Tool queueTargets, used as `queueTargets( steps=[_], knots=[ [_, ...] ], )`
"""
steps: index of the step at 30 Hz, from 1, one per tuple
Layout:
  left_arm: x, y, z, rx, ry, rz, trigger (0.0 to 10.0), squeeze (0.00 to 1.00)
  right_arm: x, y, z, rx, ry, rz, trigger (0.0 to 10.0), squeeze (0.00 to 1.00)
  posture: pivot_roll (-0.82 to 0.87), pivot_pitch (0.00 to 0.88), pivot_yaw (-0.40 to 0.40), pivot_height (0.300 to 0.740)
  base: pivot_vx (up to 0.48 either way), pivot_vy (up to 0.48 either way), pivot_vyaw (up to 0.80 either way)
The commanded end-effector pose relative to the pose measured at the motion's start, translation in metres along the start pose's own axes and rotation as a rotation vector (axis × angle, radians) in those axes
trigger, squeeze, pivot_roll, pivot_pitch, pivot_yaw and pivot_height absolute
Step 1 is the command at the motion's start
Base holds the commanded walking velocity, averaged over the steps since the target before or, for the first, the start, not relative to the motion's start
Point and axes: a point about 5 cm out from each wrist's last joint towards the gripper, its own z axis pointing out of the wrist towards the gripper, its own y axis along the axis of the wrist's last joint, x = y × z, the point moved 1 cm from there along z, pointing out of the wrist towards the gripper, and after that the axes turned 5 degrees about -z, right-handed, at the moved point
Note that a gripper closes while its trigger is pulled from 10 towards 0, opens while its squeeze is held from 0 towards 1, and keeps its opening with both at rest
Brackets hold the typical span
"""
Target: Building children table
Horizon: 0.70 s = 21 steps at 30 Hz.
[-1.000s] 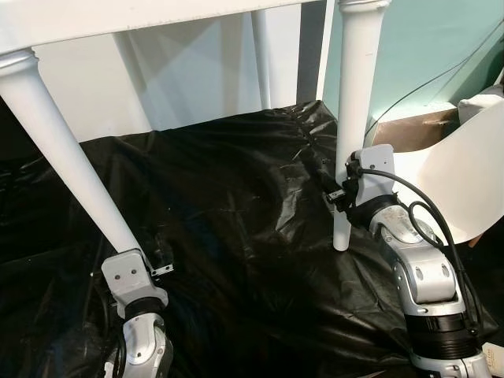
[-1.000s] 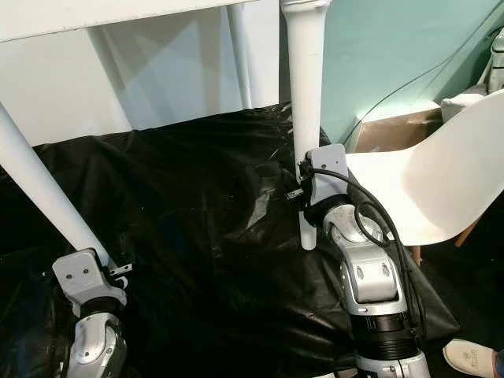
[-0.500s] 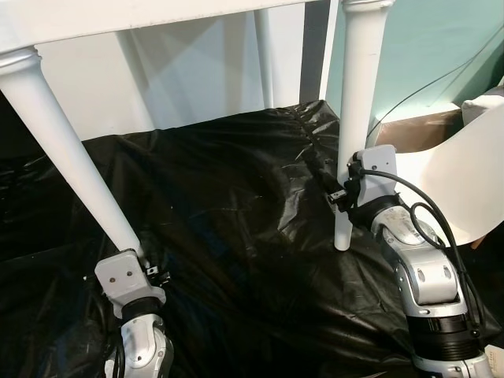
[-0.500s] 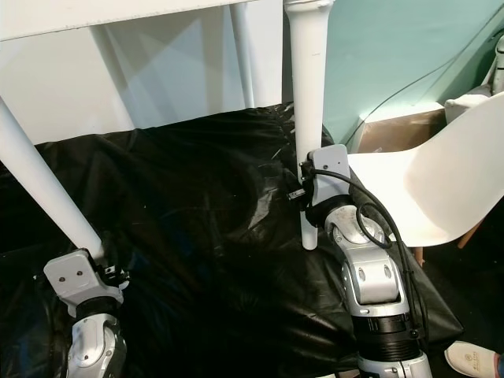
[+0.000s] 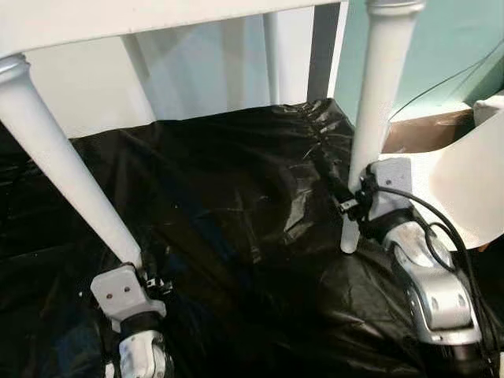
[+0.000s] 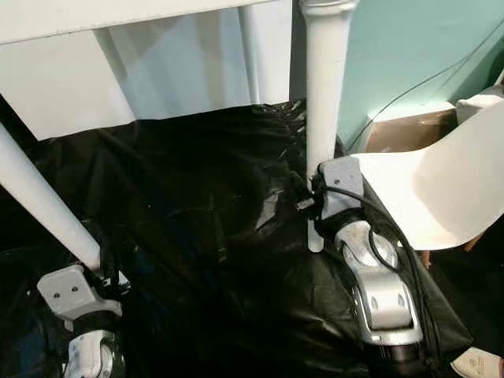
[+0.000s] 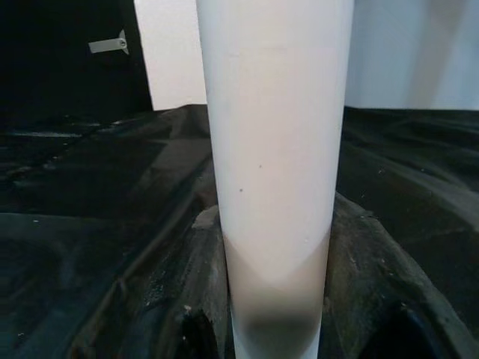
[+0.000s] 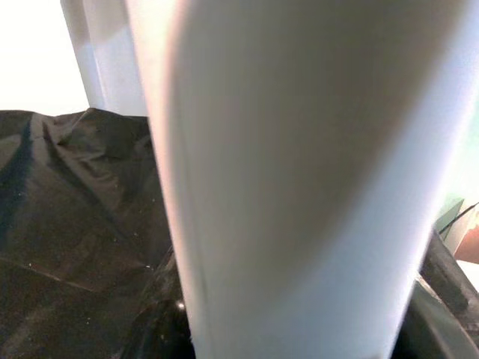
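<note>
White left leg (image 5: 63,181) slants up-left from left gripper (image 5: 140,277) | right leg (image 5: 378,118) upright at right gripper (image 5: 353,206) | both clasps: cannot tell

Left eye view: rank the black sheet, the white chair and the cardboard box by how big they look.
1. black sheet, largest by far.
2. white chair, cut off at the frame edge.
3. cardboard box, smallest, partly hidden by the chair.

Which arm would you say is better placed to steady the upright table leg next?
Right: the right gripper is at the upright leg; the left gripper is at the slanted leg.
</note>
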Motion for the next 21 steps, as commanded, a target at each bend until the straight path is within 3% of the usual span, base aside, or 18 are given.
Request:
queueTargets(
  steps=[1, 21],
  knots=[
    [-0.014, 0.032, -0.002, -0.174, -0.149, 0.018, 0.0, 0.00, 0.011, -0.008, -0.009, 0.016, 0.071, -0.129, 10.0, 0.00, -0.06, 0.000, 0.059, 0.740, 0.000, 0.000, 0.00],
    [0.006, 0.022, -0.028, -0.103, -0.116, 0.117, 0.0, 0.00, -0.004, -0.010, -0.031, 0.015, -0.007, -0.178, 10.0, 0.00, -0.06, 0.000, 0.075, 0.740, 0.000, 0.000, 0.00]
  ],
)
